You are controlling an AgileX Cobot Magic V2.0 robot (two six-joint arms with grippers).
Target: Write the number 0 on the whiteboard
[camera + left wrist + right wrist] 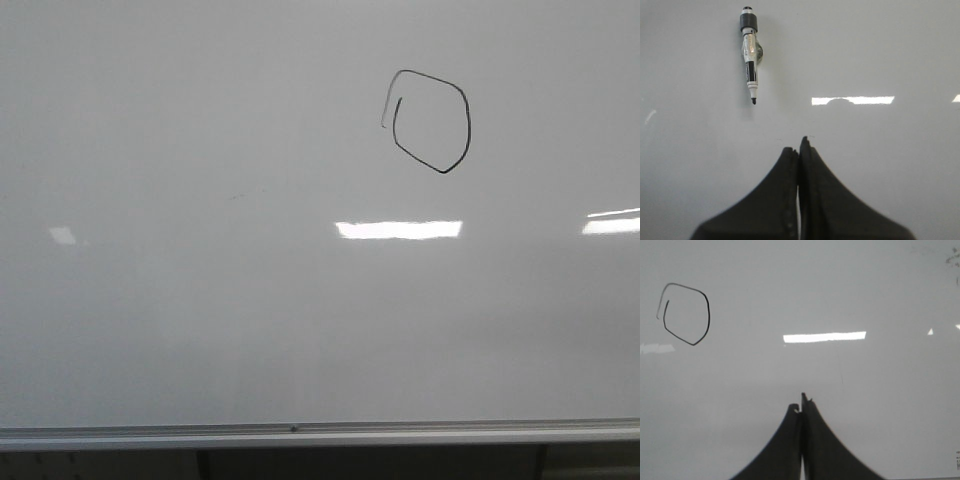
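The whiteboard [200,300] fills the front view, with a silver rail along its lower edge. The number 0 [467,115] is a thin black angular loop on it, up and to the right, with overlapping ends and a short grey tail. It also shows in the right wrist view [708,315]. A marker [750,47] with a black tip and grey cap end lies on the board [865,50] in the left wrist view. My left gripper [800,145] is shut and empty, short of the marker. My right gripper [801,402] is shut and empty over bare board [840,290]. Neither gripper shows in the front view.
The silver bottom rail [300,433] runs across the front view, with a dark gap below it. Bright light reflections [398,229] lie on the board. Faint smudge marks [952,259] sit at one corner of the right wrist view.
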